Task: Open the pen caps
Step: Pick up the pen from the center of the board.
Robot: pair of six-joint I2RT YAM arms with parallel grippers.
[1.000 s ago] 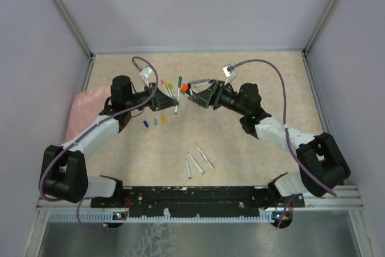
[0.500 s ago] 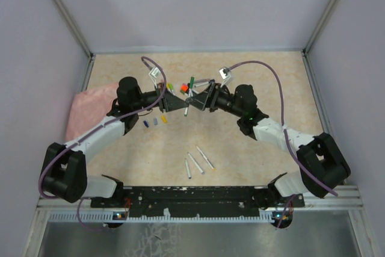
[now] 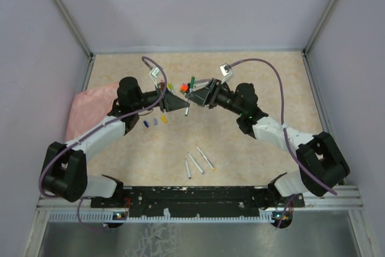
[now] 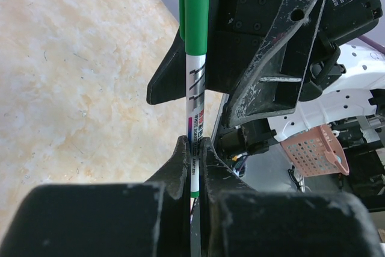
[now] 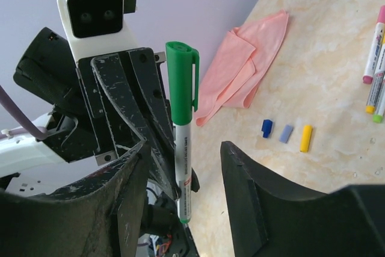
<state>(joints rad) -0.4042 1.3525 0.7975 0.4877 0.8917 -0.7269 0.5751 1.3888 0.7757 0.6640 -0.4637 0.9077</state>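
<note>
The left arm has swung inward since a second ago, and the green pen (image 4: 195, 82) has left the far row for mid-table. At its lower end the left gripper (image 4: 194, 148) pinches the barrel tight, with the cap (image 5: 181, 76) at the free end. The right gripper (image 5: 183, 154) flanks the pen, fingers spread and not touching it. It should close squarely on the cap, not the white barrel, then pull straight along the pen; a skewed pull could twist it loose.
</note>
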